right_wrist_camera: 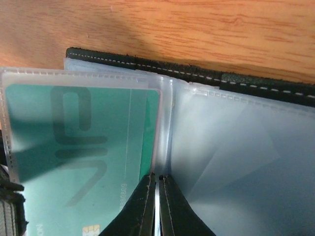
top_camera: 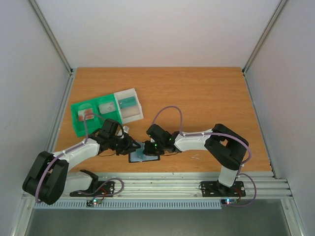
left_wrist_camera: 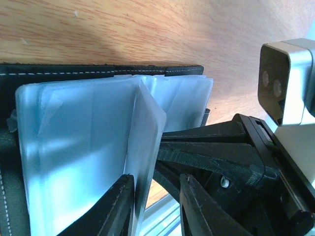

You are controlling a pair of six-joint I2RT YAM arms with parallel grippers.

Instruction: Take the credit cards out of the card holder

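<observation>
Left black two-finger gripper [left_wrist_camera: 155, 179]: jaws slightly apart.
Right black two-finger gripper [right_wrist_camera: 157, 178]: jaws pressed together.
Left arm [top_camera: 81, 149], right arm [top_camera: 194, 140]: low, reaching inward, tips nearly meeting.

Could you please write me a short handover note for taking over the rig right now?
Left gripper: open around a clear sleeve of the holder.
Right gripper: shut at the edge of the teal card's sleeve.
The holder lies open between them.
Done: some cards sit in the tray and box.
Left: the teal card is still sleeved.
</observation>
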